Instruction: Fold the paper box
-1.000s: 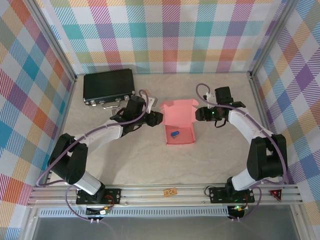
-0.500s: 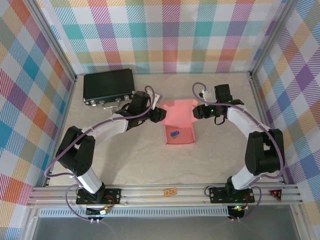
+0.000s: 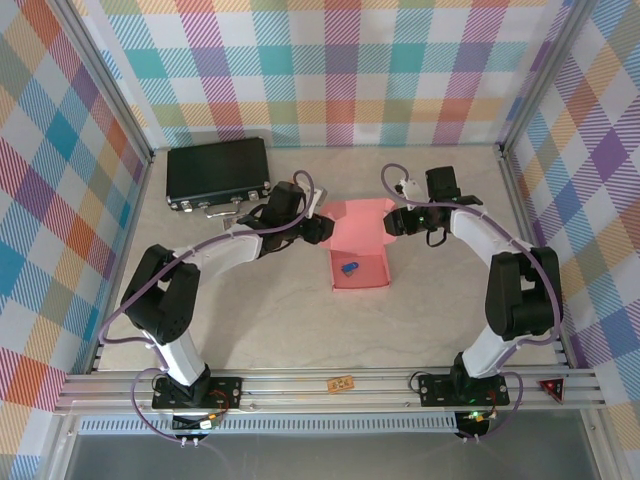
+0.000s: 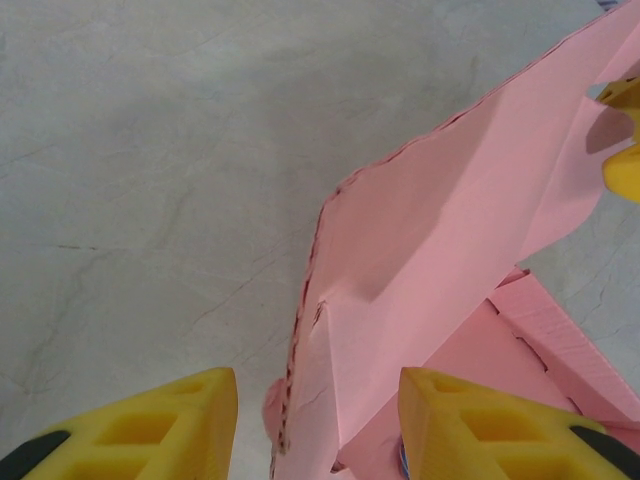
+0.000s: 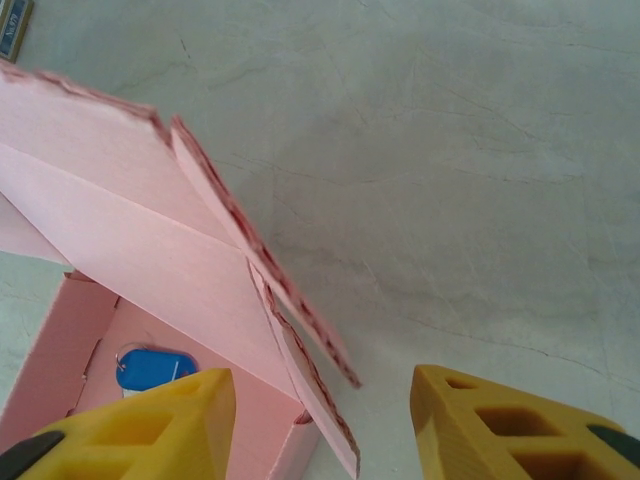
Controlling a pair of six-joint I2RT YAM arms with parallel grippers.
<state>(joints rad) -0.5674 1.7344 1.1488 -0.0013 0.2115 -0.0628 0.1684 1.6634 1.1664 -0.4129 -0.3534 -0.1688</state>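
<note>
Shows the paper box (image 3: 360, 262) just beyond the middle of the table (image 3: 260, 320), with a formed tray, a small blue item (image 3: 349, 267) inside and a lid (image 3: 358, 213) raised along the far side. Finds the left gripper (image 3: 318, 228) and right gripper (image 3: 395, 222) at the lid's opposite ends, with jaws apart astride its side flaps, probably to steady the lid and bring it down evenly.

Bystanders on a marbled beige table (image 3: 420, 320), ringed by plaid walls (image 3: 330, 70).
Black hard case (image 3: 218, 175) flat in the far left corner, close to the wall, silver latches along its near edge. Small blue tag (image 3: 349, 267) near mid-table, well apart from the case. Tiny tan block (image 3: 340, 383) on the aluminium rail (image 3: 290, 385) at the near edge, roughly centred. Red triangular marker (image 3: 551, 386) at the same rail's right end.
</note>
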